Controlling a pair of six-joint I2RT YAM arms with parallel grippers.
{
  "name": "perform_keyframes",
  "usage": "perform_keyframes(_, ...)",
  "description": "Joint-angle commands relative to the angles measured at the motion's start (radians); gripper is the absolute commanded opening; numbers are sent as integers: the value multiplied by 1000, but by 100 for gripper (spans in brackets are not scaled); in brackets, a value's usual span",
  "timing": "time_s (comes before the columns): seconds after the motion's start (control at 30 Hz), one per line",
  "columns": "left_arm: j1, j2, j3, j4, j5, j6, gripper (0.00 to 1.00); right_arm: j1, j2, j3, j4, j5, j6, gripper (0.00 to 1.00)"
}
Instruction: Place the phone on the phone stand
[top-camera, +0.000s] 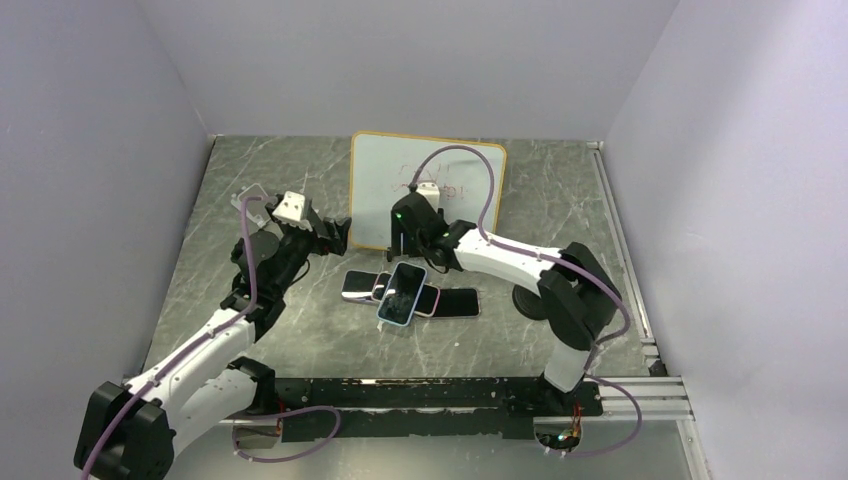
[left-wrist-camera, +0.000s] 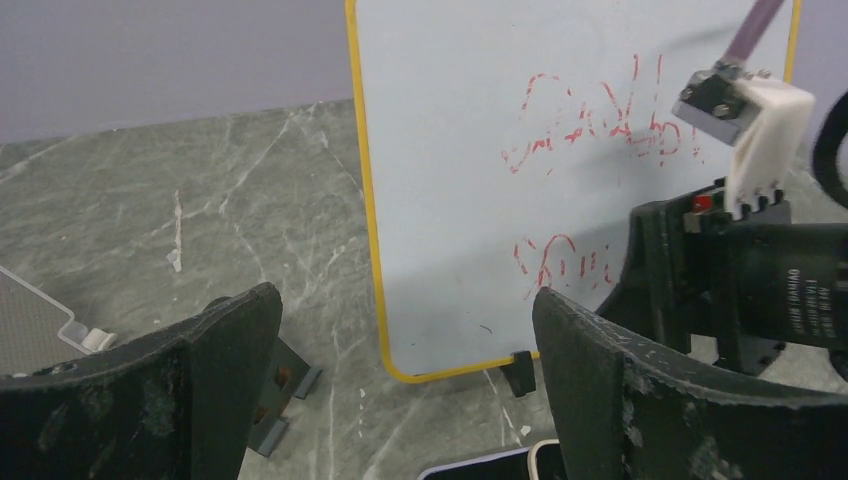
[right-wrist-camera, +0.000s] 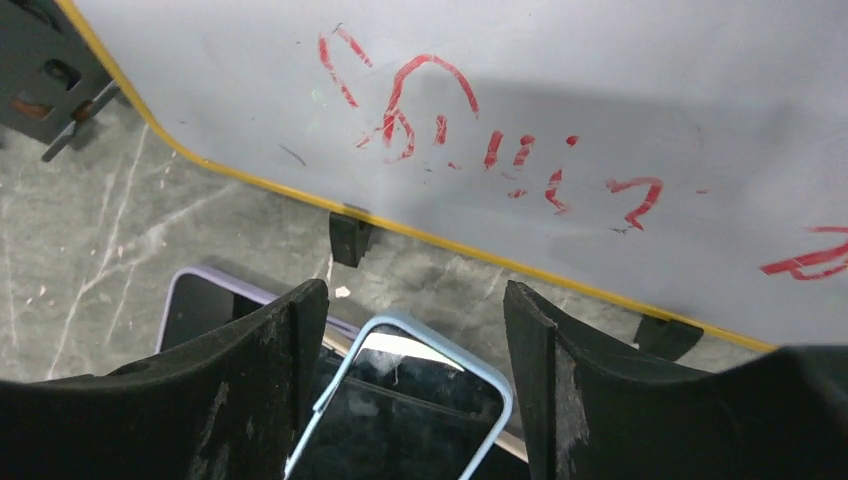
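A phone in a light-blue case (top-camera: 402, 293) lies screen up on top of a small pile of phones in the middle of the table. My right gripper (top-camera: 405, 258) reaches down over its far end. In the right wrist view the top of the blue phone (right-wrist-camera: 420, 400) sits between the fingers of the right gripper (right-wrist-camera: 415, 295). Its left edge does not touch the left finger and a gap shows on its right. The dark grey phone stand (right-wrist-camera: 45, 70) stands left of the whiteboard's corner. My left gripper (left-wrist-camera: 405, 300) hovers wide open and holds nothing, with the stand (left-wrist-camera: 290, 385) partly hidden behind its left finger.
A yellow-framed whiteboard (top-camera: 430, 185) with red scribbles stands upright just behind the phones. A purple-cased phone (top-camera: 358, 285), a pink-cased one (top-camera: 430, 300) and a black one (top-camera: 458, 302) lie under the blue phone. A grey mesh object (left-wrist-camera: 30, 320) lies at far left.
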Motion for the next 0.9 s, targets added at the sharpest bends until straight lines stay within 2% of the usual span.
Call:
perform_keyframes(0.0,5,10,20,-2,6,-6,100,-14,83,58,-59,28,35,68)
perform_keyframes(0.23,5,31,29,-5,3,-1,100,-37,170,102,-72,61,34,67)
perform_keyframes(0.5,6,51,34,-1,0,3,100,-122,204,120,-22,50,3,66)
perform_keyframes(0.73,7,43,34,-13,-66,10,100,-168,314,239,13,22,-19,66)
perform_keyframes(0.87,31,51,34,-18,-58,-13,100,-182,390,320,42,-10,-8,66)
